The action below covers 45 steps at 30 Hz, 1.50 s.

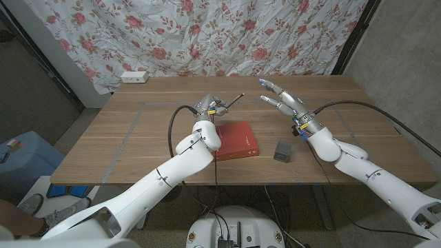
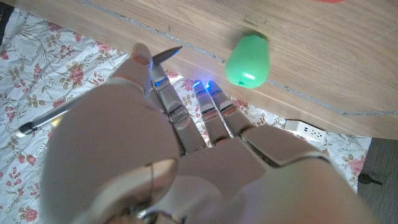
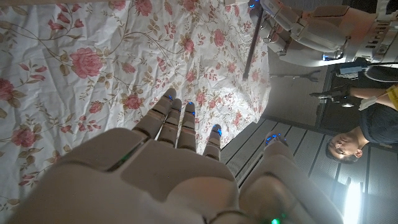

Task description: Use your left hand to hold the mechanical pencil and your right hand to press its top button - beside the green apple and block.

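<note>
In the head view, the mechanical pencil (image 1: 233, 101) is held tilted in the left hand (image 1: 207, 108), above the middle of the counter (image 1: 138, 138) toward its far edge. The right hand (image 1: 284, 101) is raised nearby, fingers (image 1: 270, 87) spread and gripping nothing. A red book (image 1: 236, 140) and a grey block (image 1: 282, 151) are seen near the counter's near edge.

In the left wrist view, the pencil (image 2: 43, 120) is pinched in the left hand (image 2: 155, 155); a green apple (image 2: 247, 59) is seen on the counter (image 2: 311, 50).

In the right wrist view, the right hand (image 3: 168, 168) is seen with fingers (image 3: 186, 121) extended apart, before a floral cloth (image 3: 81, 68). A person (image 3: 373, 124) is seen at the edge.
</note>
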### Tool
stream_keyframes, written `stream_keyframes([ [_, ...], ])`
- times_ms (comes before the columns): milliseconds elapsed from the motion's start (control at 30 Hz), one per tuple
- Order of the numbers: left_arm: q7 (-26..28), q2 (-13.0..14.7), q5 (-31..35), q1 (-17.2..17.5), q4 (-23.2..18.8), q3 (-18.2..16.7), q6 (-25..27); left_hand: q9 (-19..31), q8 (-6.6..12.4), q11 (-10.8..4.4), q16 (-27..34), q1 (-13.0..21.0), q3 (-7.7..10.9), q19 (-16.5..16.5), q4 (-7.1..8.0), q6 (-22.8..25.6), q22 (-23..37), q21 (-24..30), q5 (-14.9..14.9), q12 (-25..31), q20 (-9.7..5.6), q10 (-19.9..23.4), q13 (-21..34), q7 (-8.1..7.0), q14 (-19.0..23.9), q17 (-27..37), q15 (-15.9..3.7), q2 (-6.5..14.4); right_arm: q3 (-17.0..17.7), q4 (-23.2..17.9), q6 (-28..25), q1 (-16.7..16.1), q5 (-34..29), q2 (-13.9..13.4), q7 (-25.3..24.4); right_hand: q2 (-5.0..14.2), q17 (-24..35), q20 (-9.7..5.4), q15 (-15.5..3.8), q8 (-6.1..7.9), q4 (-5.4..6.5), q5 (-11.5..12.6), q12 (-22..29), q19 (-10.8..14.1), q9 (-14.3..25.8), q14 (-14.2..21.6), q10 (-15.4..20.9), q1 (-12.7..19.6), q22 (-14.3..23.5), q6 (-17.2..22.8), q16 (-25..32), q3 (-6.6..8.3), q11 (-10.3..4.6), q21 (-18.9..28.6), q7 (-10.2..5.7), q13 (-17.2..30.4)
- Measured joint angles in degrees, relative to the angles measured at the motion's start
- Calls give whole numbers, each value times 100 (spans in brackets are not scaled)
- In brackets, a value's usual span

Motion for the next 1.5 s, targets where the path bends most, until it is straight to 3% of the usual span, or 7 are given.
stream_keyframes([
  [700, 23, -2, -428, -186, 140, -11, -105, -26, -28, 0, 0, 31, -8, 0, -8, 23, -1, 0, -5, -8, 0, 0, -5, 23, 20, 0, 21, 28, -366, 180, -77, 338, -396, 73, -172, 14, 26, 15, -2, 0, -31, 0, -20, -15, 0, -43, -71, -14, 0, 31, -10, 32, -8, 0, -32, 1],
  [1500, 100, 42, -662, -236, 80, 34, -34, -51, -44, 20, 0, 46, -39, 0, 8, 22, -2, 0, -19, -22, 0, 20, -2, 22, 20, -14, 21, 11, -605, 67, -300, 396, -610, -25, -301, 89, 79, 20, 9, 0, -25, 0, -20, -21, -1, -135, -193, -90, 0, 31, -45, 26, -28, 1, -31, 1],
])
